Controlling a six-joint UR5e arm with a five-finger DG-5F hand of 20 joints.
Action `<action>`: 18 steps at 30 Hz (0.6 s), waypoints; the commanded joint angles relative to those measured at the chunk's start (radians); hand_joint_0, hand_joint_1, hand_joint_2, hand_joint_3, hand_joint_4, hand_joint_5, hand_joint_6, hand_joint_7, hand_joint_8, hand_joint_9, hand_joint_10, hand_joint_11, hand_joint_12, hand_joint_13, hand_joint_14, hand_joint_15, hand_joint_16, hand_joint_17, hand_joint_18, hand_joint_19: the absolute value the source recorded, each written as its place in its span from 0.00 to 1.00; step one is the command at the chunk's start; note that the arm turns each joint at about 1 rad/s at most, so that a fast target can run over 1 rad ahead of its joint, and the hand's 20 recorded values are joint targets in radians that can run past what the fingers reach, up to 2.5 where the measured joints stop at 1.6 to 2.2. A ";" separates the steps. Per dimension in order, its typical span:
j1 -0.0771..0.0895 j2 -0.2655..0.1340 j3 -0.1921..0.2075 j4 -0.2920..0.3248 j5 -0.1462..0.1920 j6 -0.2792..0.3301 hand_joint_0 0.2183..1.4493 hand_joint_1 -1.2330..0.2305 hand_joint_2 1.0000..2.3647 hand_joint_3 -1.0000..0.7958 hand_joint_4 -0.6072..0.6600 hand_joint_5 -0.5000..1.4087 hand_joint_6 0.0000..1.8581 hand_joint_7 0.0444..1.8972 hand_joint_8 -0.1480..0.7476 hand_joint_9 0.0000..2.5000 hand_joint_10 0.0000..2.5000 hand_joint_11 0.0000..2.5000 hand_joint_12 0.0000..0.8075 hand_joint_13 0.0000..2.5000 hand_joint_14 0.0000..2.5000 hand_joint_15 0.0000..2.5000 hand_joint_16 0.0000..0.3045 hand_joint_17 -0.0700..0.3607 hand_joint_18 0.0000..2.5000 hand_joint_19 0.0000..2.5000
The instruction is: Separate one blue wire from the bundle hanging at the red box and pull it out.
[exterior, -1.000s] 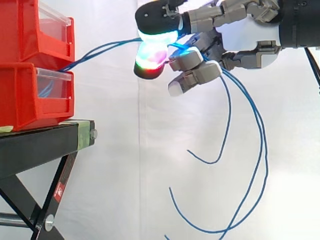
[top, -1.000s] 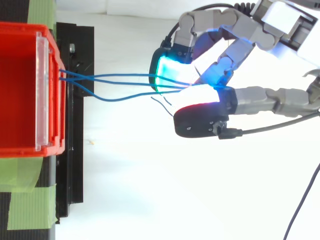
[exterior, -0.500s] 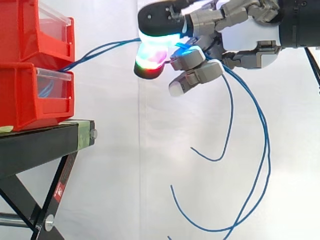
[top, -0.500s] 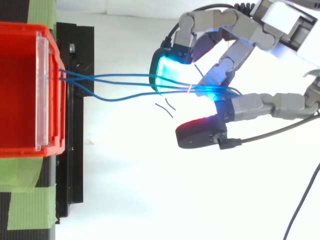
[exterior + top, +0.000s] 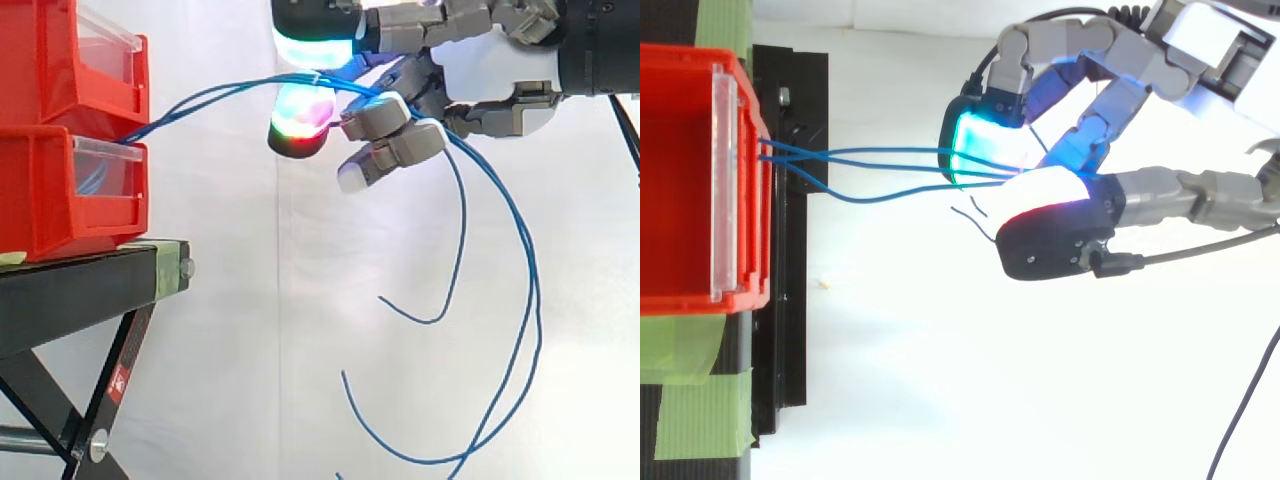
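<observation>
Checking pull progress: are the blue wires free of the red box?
No, the blue wires run from the red box to the fingers.

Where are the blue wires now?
In the side view, the blue wires stretch from the red bins at left up into the hand at top right, loose ends hanging below it.

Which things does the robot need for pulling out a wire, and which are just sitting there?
For the job: blue wires; lower red box they come from; hand, fingers curled round them.

Just there: upper red box; black stand; green tape; white curtain.
</observation>
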 commanded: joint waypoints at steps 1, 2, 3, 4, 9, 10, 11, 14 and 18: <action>0.000 0.000 0.000 0.000 0.000 0.001 0.36 0.40 0.01 0.36 0.67 0.19 0.30 0.67 0.53 0.54 0.00 0.71 0.38 0.60 0.00 0.66 0.15 0.39 0.26 0.24; 0.000 -0.001 0.000 0.000 0.000 0.001 0.36 0.39 0.01 0.36 0.67 0.19 0.30 0.68 0.52 0.54 0.00 0.71 0.38 0.60 0.00 0.66 0.15 0.39 0.26 0.24; 0.000 0.000 0.000 0.000 0.000 0.001 0.36 0.39 0.01 0.36 0.67 0.19 0.30 0.68 0.52 0.54 0.00 0.71 0.38 0.60 0.00 0.66 0.15 0.39 0.26 0.24; 0.000 0.000 0.000 0.000 0.000 0.001 0.36 0.38 0.01 0.37 0.67 0.19 0.30 0.68 0.52 0.54 0.00 0.71 0.38 0.60 0.00 0.66 0.14 0.39 0.26 0.24; 0.000 -0.001 0.000 0.000 0.000 0.000 0.35 0.42 0.01 0.37 0.66 0.19 0.30 0.68 0.52 0.54 0.00 0.70 0.39 0.60 0.00 0.66 0.15 0.39 0.26 0.24; 0.000 -0.001 0.000 0.000 0.000 0.001 0.35 0.43 0.01 0.37 0.66 0.19 0.30 0.68 0.52 0.54 0.00 0.70 0.38 0.60 0.00 0.66 0.15 0.39 0.26 0.24; 0.000 0.000 0.000 0.000 0.000 0.001 0.34 0.43 0.01 0.37 0.66 0.19 0.30 0.68 0.52 0.54 0.00 0.70 0.39 0.60 0.00 0.66 0.15 0.39 0.26 0.24; 0.000 0.000 0.000 0.000 0.000 0.003 0.34 0.44 0.01 0.37 0.67 0.19 0.30 0.68 0.52 0.54 0.00 0.70 0.38 0.60 0.00 0.66 0.15 0.39 0.26 0.24; 0.002 -0.001 0.000 0.006 0.000 0.000 0.35 0.45 0.01 0.37 0.66 0.19 0.31 0.67 0.52 0.54 0.00 0.70 0.39 0.60 0.00 0.66 0.15 0.39 0.26 0.24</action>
